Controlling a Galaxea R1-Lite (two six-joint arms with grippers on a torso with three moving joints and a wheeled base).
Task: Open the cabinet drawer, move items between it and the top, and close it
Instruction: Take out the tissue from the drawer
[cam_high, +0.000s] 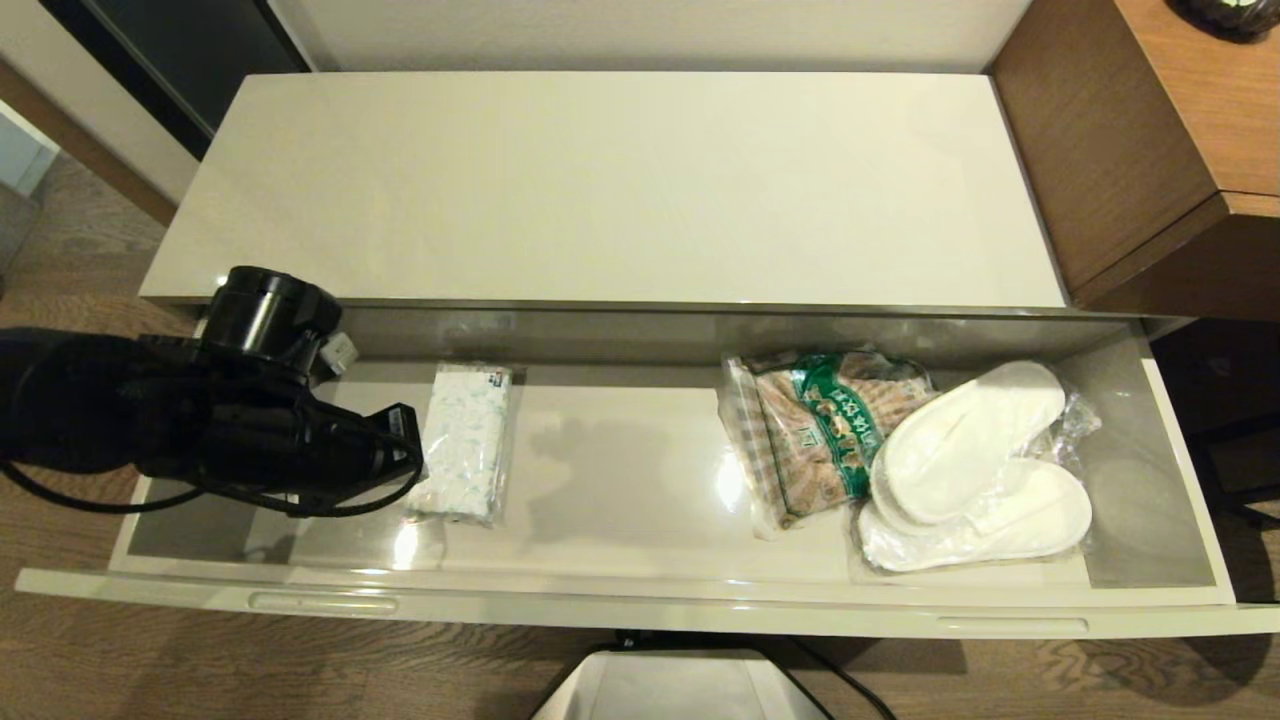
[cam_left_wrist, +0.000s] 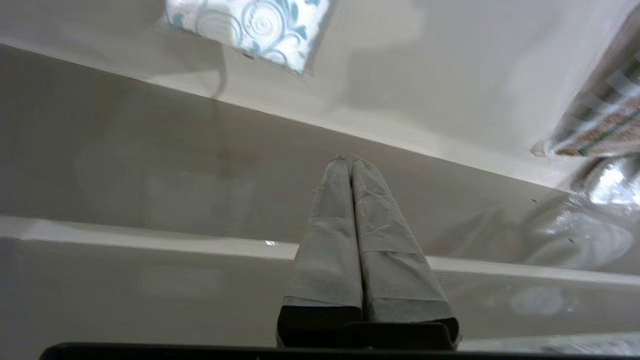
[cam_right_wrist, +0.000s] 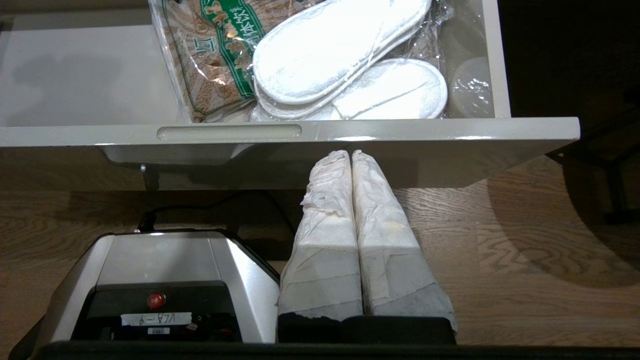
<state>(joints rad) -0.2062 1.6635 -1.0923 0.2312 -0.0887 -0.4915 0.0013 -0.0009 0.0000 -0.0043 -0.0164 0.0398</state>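
The cream cabinet's wide drawer (cam_high: 640, 608) stands pulled out below the bare top (cam_high: 600, 180). A flat white pack (cam_high: 465, 440) with blue print lies at the drawer's left. White slippers (cam_high: 980, 465) in clear plastic lie at its right. My left arm (cam_high: 250, 430) reaches over the drawer's left end, just left of the pack. The left gripper (cam_left_wrist: 350, 161) is shut and holds nothing, its tips before the drawer's grey inner wall (cam_left_wrist: 150, 165), with the pack (cam_left_wrist: 250, 30) beyond. My right gripper (cam_right_wrist: 351, 152) is shut and empty, low in front of the drawer's face (cam_right_wrist: 400, 131).
A brown and green snack bag (cam_high: 820, 430) lies beside the slippers, partly under them. A brown wood-grain desk unit (cam_high: 1150, 150) stands against the cabinet's right end. My own base (cam_right_wrist: 160, 280) sits on the wooden floor under the drawer's front.
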